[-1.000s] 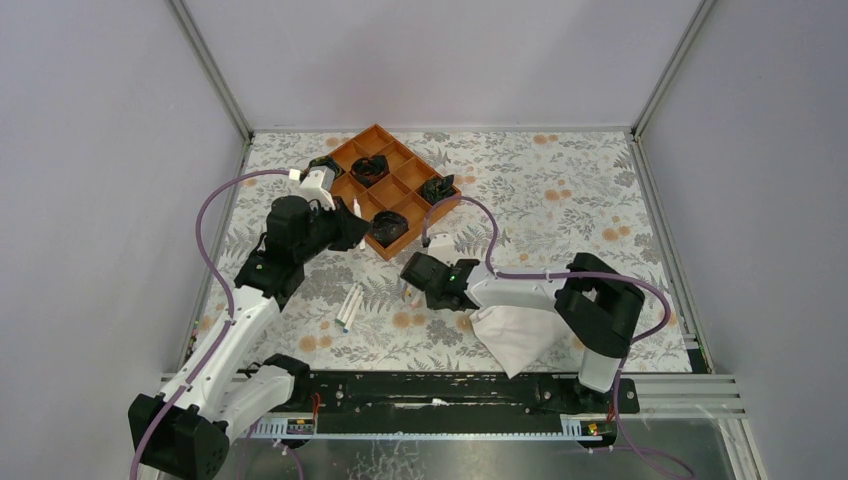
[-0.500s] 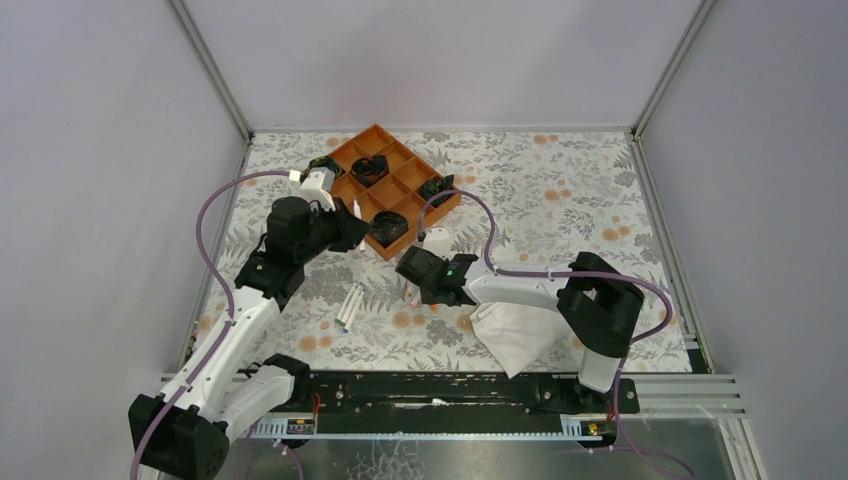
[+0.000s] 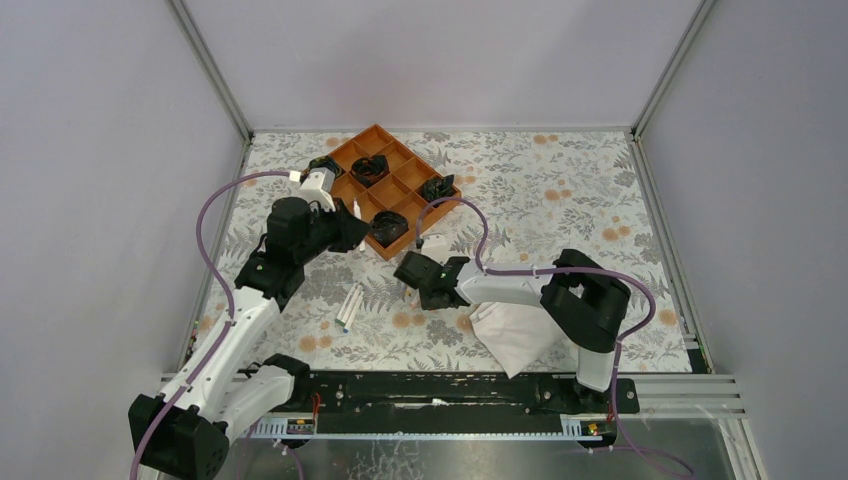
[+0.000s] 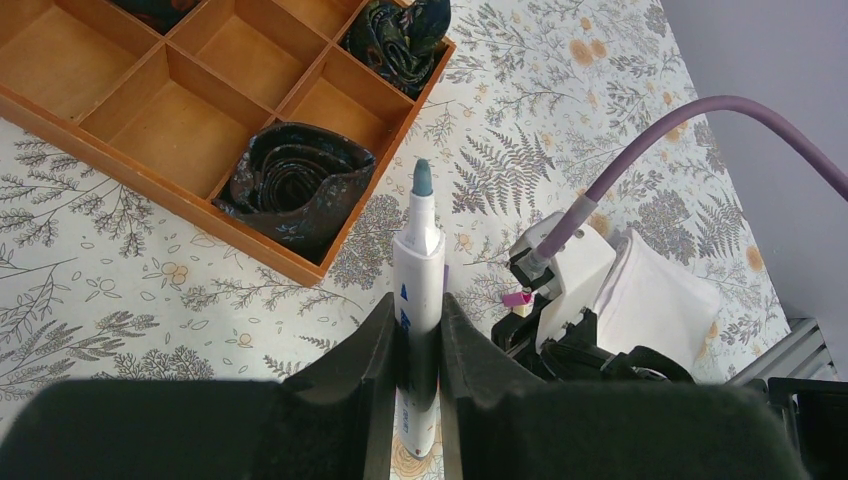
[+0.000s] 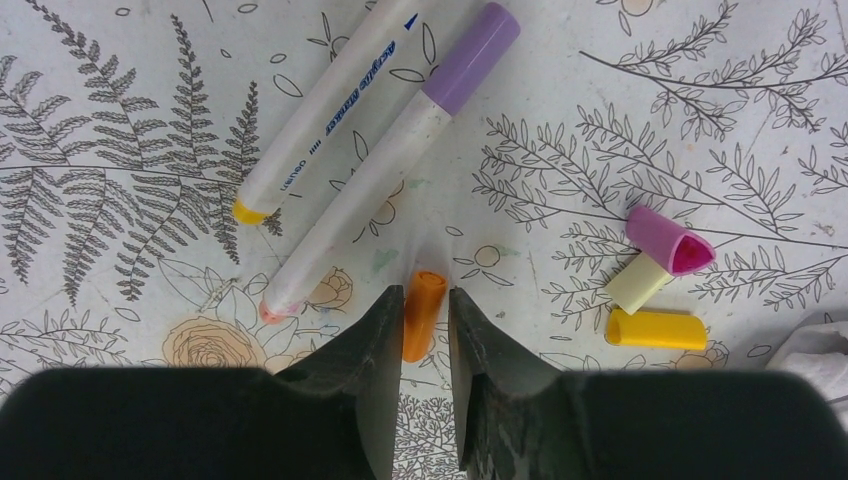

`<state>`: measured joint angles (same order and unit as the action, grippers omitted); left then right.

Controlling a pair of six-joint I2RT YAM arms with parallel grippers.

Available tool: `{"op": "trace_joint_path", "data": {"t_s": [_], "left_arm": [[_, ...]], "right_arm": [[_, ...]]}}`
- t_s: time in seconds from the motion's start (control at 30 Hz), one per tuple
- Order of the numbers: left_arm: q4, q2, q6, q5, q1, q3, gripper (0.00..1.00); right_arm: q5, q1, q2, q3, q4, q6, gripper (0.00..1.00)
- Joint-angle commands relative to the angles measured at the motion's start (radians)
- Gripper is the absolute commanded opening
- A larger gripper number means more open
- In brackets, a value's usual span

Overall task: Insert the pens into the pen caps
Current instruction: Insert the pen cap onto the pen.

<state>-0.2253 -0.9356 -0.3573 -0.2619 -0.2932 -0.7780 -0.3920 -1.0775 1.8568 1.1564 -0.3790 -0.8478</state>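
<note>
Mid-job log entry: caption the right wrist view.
Right gripper straddles the orange cap; purple-ended pen, yellow-ended pen, pink cap and yellow cap lie nearby.

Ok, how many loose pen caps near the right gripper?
4: orange cap inside the right gripper; to its right pink cap, pale yellow cap touching it, yellow cap below. Others may be hidden.

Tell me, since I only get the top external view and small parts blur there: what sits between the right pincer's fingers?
Observer: An orange cap, not yet gripped by the right pincer.
Operator: Any other caps close by?
Observer: A pink cap and a yellow cap lie loose beside it.
Operator: Is the left pincer's pen capped?
Observer: No. The pen clamped in the left pincer shows a bare blue-grey tip.
</note>
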Motion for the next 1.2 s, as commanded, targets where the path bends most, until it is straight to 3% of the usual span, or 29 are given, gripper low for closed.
{"op": "trace_joint_path", "data": {"t_s": [0.0,0.2,0.5,0.9,1.0,1.17], "left_arm": [[0.014,0.021,0.009,0.003,0.011,0.005,0.00],[0.011,0.020,0.012,0.009,0.011,0.006,0.00],[0.009,0.018,0.015,0.035,0.011,0.011,0.00],[0.043,0.015,-0.007,-0.025,0.002,0.028,0.00],[0.101,0.010,-0.067,-0.046,-0.049,0.055,0.00],[0.341,0.011,-0.161,0.002,-0.276,0.195,0.00]], "right_arm": [[0.005,-0.001,-0.001,0.030,-0.014,-0.026,0.29],[0.020,-0.003,0.005,0.004,-0.004,-0.045,0.24],[-0.001,-0.002,-0.098,-0.075,0.017,-0.052,0.00],[0.031,0.024,-0.312,-0.161,0.092,0.040,0.00],[0.053,0.036,-0.361,-0.178,0.115,0.066,0.00],[0.090,0.074,-0.446,-0.220,0.147,0.081,0.00]]}}
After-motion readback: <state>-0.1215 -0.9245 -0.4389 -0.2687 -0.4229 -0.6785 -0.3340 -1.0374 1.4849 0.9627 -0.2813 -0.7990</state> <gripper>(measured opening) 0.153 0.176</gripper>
